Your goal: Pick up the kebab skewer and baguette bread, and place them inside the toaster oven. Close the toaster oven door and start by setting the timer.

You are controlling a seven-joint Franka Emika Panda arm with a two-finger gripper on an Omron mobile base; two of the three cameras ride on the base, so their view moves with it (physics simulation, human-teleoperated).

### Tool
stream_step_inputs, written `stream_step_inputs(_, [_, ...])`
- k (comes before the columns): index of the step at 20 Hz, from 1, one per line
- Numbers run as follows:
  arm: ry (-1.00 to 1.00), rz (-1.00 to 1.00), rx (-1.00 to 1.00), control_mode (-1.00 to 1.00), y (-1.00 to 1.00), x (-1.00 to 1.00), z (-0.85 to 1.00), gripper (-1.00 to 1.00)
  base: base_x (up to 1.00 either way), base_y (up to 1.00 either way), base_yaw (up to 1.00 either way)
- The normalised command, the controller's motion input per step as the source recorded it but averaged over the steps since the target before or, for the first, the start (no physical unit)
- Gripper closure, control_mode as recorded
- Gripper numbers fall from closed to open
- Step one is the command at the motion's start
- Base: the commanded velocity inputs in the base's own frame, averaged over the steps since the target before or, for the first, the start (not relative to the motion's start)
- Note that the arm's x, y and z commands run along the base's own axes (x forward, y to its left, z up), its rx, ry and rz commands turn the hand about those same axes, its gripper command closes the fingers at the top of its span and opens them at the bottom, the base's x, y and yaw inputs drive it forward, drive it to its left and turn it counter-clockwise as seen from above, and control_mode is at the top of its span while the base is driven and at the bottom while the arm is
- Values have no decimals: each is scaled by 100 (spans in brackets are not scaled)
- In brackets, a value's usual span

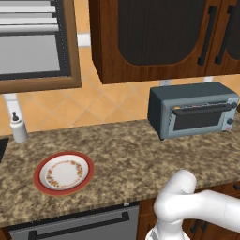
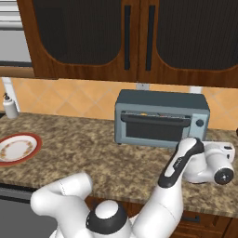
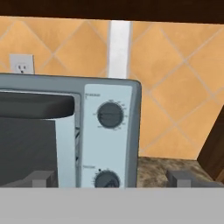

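The toaster oven (image 1: 193, 110) is seen at the back edge of the tabletop (image 1: 126, 154), toward its right end, against the tiled wall. The toaster oven door (image 2: 156, 125) is shut, its bar handle along the top edge. The gripper (image 3: 112, 178) is held before the oven's knob panel, fingers (image 3: 40, 178) set wide apart with nothing between them. A red-rimmed plate (image 1: 63, 172) is seen near the front left.

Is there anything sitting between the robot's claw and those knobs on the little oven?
Nothing visible does. In the hand view the open gripper faces the toaster oven and its two knobs straight on, the lower knob between the fingertips. The toaster oven door is shut, and bare counter lies in front.
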Motion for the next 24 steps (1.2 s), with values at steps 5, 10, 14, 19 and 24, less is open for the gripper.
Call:
stream_step_inputs(5, [0, 0, 0, -100, 0, 15, -40, -100, 0, 0, 0])
stream_step_inputs(10, [0, -1, 0, -100, 1, 41, -31, -100, 0, 0, 0])
stream_step_inputs(14, [0, -5, 0, -100, 10, 41, -17, -100, 0, 0, 0])
stream_step_inputs(19, [0, -8, 0, -100, 19, 19, -13, -100, 0, 0, 0])
stream_step_inputs(24, [0, -6, 0, -100, 8, 7, -11, -100, 0, 0, 0])
